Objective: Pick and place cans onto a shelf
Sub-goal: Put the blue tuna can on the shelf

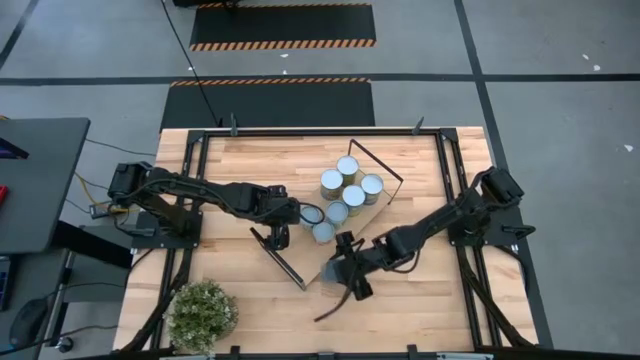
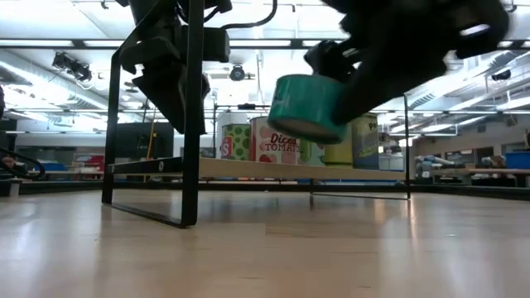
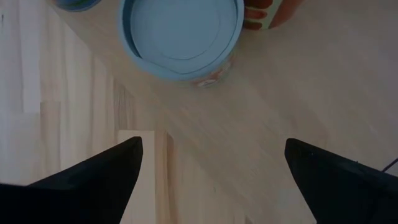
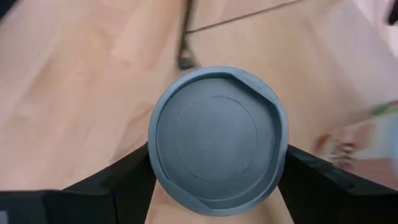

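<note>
The shelf (image 1: 386,201), a light-wood board with black end frames, lies slantwise at mid-table; it also shows in the low view (image 2: 248,169). Several cans (image 1: 347,190) stand on their bases on the board. My left gripper (image 1: 304,213) is open and empty, pointing down over the board just short of the nearest standing can (image 3: 180,34), with its fingers (image 3: 93,180) spread wide. My right gripper (image 1: 347,258) is at the board's near end, shut on a can with a teal label (image 2: 305,108). My right gripper pinches the can's side wall (image 4: 155,155) between its two fingers, one on each opposite side, just below the round top (image 4: 217,140). The fingers come from above, slanting down. The can is tilted and lifted clear of the table and the board (image 2: 305,108).
A small potted plant (image 1: 203,315) stands near the table's front left corner. The shelf's black frames (image 2: 190,108) stand up at both short ends. Bare tabletop (image 1: 420,300) lies at the front right and at the far left.
</note>
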Tool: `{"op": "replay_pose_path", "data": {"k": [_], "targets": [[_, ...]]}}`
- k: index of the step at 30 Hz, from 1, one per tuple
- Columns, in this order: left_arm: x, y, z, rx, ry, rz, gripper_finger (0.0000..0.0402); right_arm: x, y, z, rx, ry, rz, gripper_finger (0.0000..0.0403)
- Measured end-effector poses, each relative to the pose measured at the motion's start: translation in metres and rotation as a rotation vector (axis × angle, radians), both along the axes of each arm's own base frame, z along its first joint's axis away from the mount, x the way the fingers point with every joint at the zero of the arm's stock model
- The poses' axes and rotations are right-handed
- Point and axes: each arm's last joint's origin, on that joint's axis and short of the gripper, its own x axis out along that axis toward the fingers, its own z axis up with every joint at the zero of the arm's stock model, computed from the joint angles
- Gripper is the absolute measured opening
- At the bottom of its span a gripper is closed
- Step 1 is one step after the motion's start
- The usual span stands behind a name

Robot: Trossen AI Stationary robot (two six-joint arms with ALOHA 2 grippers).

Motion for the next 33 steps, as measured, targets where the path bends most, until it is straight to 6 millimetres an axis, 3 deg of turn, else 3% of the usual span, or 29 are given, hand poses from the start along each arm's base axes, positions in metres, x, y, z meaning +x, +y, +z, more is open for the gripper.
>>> {"op": "replay_pose_path", "data": {"k": [9, 18, 23, 33], "targets": [[-0.007, 0.0, -0.003, 0.002, 0.079, 0.012, 0.04, 0.018, -0.007, 0.032, -0.047, -0.052, 0.026, 0.0298], [-0.015, -0.006, -0.004, 0.006, 0.149, 0.021, 0.04, 0.043, 0.0, 0.007, -0.105, 0.054, 0.024, 0.0298], [-0.018, -0.01, -0.002, 0.067, 0.154, 0.01, 0.04, 0.059, 0.006, 0.005, -0.158, 0.093, 0.038, 0.0298], [-0.04, -0.003, 0.038, 0.155, -0.011, 0.058, 0.04, 0.066, -0.002, 0.003, -0.17, 0.122, 0.025, 0.0298]]}}
